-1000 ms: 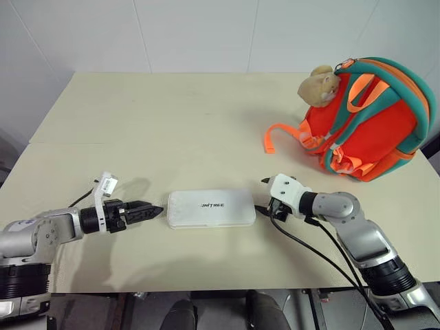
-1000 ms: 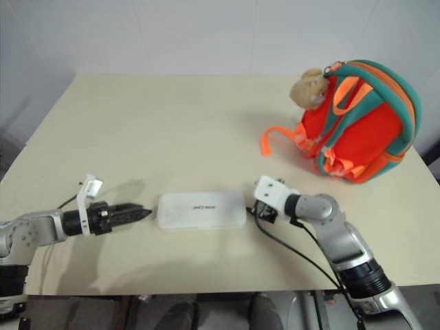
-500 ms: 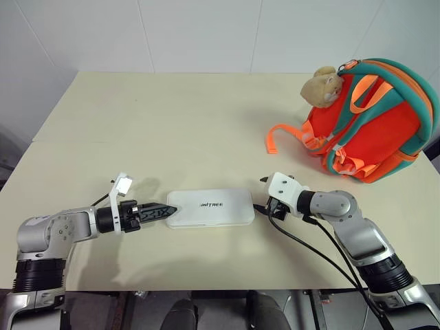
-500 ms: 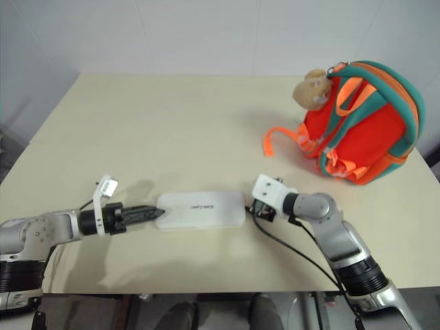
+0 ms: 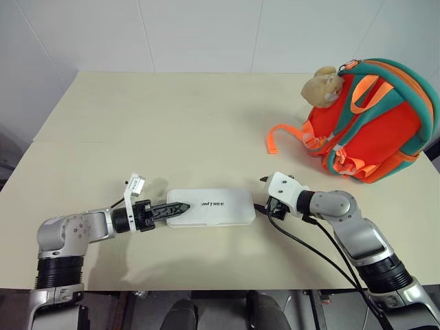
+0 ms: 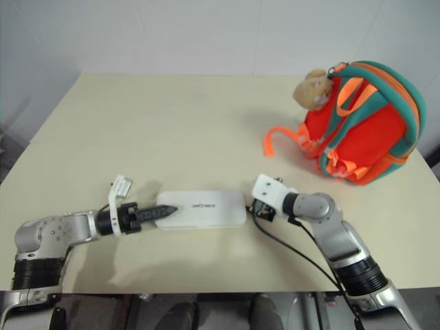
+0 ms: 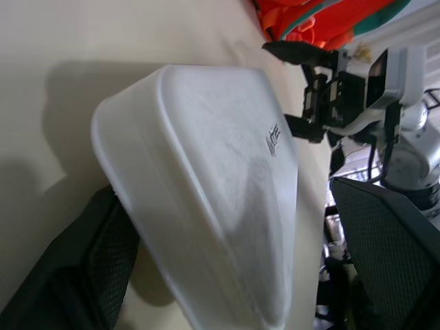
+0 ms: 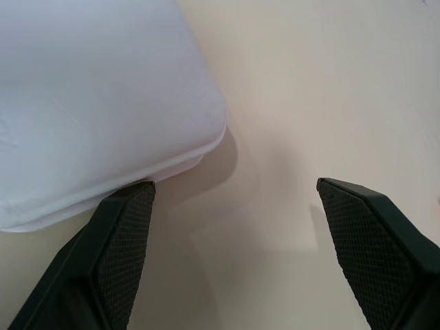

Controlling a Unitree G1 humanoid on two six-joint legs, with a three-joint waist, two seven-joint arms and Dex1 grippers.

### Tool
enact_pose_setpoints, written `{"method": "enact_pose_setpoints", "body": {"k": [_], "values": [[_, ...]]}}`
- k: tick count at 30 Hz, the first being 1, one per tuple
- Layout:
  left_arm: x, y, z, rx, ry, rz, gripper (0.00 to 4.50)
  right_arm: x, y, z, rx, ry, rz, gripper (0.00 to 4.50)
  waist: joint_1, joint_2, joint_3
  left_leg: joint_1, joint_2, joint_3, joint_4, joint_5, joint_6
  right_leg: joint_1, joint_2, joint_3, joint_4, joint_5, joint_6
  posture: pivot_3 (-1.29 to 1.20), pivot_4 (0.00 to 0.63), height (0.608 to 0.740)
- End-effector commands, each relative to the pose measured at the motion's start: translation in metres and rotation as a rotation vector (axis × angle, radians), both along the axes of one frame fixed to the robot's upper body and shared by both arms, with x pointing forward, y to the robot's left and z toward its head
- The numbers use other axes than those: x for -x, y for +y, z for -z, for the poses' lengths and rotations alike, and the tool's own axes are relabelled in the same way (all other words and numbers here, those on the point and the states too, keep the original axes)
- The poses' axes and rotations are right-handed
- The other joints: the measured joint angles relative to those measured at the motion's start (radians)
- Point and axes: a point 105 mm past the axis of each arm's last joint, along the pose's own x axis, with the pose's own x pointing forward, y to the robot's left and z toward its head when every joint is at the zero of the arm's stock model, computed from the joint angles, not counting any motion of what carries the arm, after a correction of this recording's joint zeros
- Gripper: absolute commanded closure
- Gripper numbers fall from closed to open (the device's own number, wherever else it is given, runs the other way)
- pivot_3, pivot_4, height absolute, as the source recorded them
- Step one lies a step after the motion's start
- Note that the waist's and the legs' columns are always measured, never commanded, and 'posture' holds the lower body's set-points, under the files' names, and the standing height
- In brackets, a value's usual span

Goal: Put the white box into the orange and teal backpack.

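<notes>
Item 1: flat white rectangular plastic box (image 5: 211, 207) with rounded corners and small dark lettering on the lid. Lies flat on the bench (image 5: 172, 124), near its front edge, long side running left to right, between the two arms.

Item 2: small bright orange fabric backpack (image 5: 368, 120) with teal edging and straps. Stands upright at the far right of the bench, well apart from the box. A tan plush bear (image 5: 322, 84) hangs at its upper left; an orange webbing strap (image 5: 278, 135) trails onto the bench towards the left.

Item 3: left tool (image 5: 173, 210), two black fingers. Lies low and nearly level, pointing right, its tips over the box's left end. In the left wrist view the fingers (image 7: 82, 275) are spread, one on each side of the box's near end.

Item 4: right tool (image 5: 263, 193), black fingers on a white wrist housing. Just beside the box's right end, pointing left. Fingers (image 8: 117, 240) spread wide, one tip at the box's corner, the other over bare bench.
</notes>
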Motion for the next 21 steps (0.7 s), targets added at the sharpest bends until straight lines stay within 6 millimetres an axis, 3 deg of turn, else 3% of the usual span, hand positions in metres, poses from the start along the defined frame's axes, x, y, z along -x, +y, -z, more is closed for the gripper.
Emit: {"method": "enact_pose_setpoints", "body": {"k": [1,14,17,21], "values": [[-0.003,0.000,-0.005,0.034,-0.010,-0.010,0.03,0.000,0.004,-0.010,-0.005,-0.046,-0.021,0.00,0.000,0.000,0.000,0.000,0.000,0.000,0.000,0.000,0.000,0.000,0.000,0.000,0.000,0.000,0.000,0.00,0.150,0.740],[-0.016,-0.001,0.001,-0.046,-0.016,0.032,0.03,0.000,0.002,-0.009,-0.003,-0.044,-0.018,0.00,0.001,0.000,0.000,0.000,0.000,0.000,0.001,0.000,-0.001,0.000,0.000,0.000,0.000,0.000,0.000,0.00,0.150,0.740],[-0.020,-0.002,0.000,-0.047,-0.016,0.035,0.65,0.000,0.002,-0.009,-0.005,-0.043,-0.014,0.00,0.001,0.000,0.000,0.001,0.000,0.000,0.001,0.000,-0.001,0.000,0.000,0.000,0.000,0.000,0.000,0.00,0.150,0.740],[-0.024,-0.003,0.000,-0.049,-0.014,0.038,1.91,0.003,0.000,-0.008,-0.005,-0.041,-0.009,0.00,0.000,0.000,0.000,0.000,0.000,0.000,0.000,0.000,-0.001,0.000,0.000,0.000,0.001,0.000,0.000,0.00,0.150,0.740]]}}
